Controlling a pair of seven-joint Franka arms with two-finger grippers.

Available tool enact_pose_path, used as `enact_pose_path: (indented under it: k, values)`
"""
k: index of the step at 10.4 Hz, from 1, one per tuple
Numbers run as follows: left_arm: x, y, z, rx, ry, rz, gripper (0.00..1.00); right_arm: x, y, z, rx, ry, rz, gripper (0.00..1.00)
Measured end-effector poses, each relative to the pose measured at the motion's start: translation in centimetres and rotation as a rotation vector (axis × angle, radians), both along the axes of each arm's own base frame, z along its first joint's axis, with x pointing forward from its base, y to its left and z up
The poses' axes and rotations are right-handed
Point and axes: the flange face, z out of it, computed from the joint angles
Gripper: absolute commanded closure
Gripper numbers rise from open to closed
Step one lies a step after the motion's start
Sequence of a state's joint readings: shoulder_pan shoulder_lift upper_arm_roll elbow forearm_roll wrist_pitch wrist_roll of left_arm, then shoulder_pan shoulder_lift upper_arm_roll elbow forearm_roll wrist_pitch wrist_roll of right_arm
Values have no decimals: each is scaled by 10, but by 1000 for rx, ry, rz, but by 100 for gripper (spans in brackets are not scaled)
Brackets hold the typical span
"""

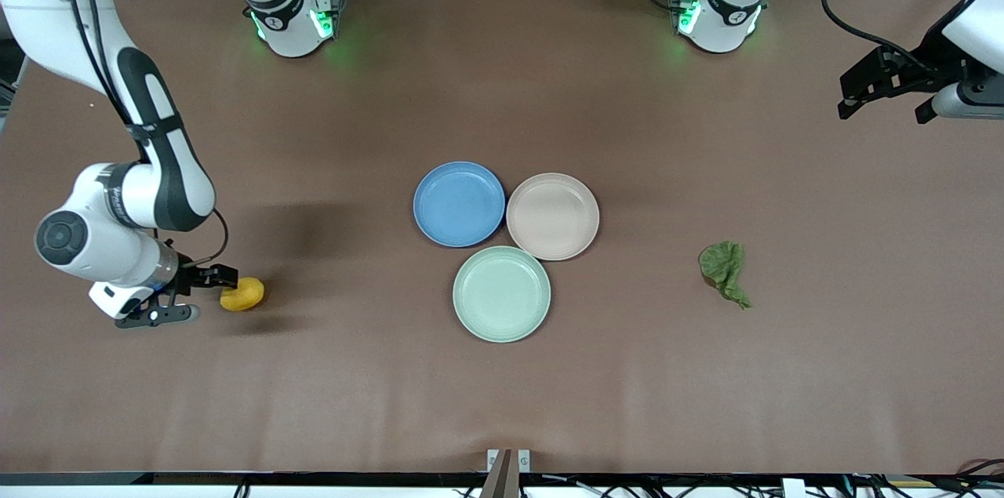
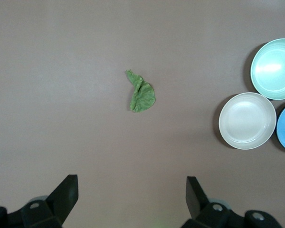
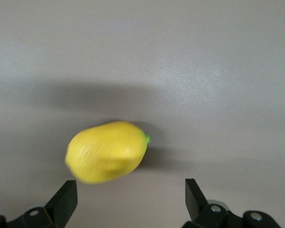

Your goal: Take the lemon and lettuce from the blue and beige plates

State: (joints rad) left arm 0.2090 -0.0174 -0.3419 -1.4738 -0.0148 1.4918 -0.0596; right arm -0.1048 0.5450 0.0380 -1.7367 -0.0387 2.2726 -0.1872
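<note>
While both claws gape empty, right claw [image 1: 205,296] beside dimpled oval lemon [image 1: 242,294]; left claw [image 1: 885,96] aloft

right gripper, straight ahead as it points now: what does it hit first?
Likely the small oval yellow lemon, lying just ahead of the open right gripper on the brown table; it sits off-centre, so contact is uncertain.

No legible text, labels or numbers anywhere.

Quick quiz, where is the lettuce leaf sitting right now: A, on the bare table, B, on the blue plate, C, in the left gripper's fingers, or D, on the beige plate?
A: the lettuce lies on the bare table, toward the left arm's end, apart from all three plates.
</note>
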Motion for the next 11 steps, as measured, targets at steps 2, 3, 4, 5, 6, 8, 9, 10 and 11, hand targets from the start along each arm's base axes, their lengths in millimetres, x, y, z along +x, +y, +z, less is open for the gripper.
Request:
enact_pose_path:
  k: [2,3,4,5,6,8,9,10,11]
  values:
    - [0,-1,0,-1,-2,-2,0,-6,7,41,-1,8,10,0]
    - [0,-2,0,-2,-3,-3,0,-13,9,57,-3,1,13,0]
    - [0,-3,-1,-2,-3,-6,0,-23,11,68,-5,-3,16,0]
    - [0,-4,-1,-2,-3,-8,0,-37,14,79,-8,-6,19,0]
    - [1,-6,-2,-2,-5,-12,0,-53,15,92,-11,-11,21,0]
    - [2,-9,-3,-4,-11,-17,0,-79,17,125,-19,-43,21,0]
    - [2,-8,-3,-4,-13,-15,0,-85,17,144,-23,-67,20,0]
    - [3,-6,-3,-4,-14,-12,0,-90,16,165,-27,-94,17,0]
    - [4,-4,-3,-5,-15,-8,0,-96,14,185,-30,-112,12,0]
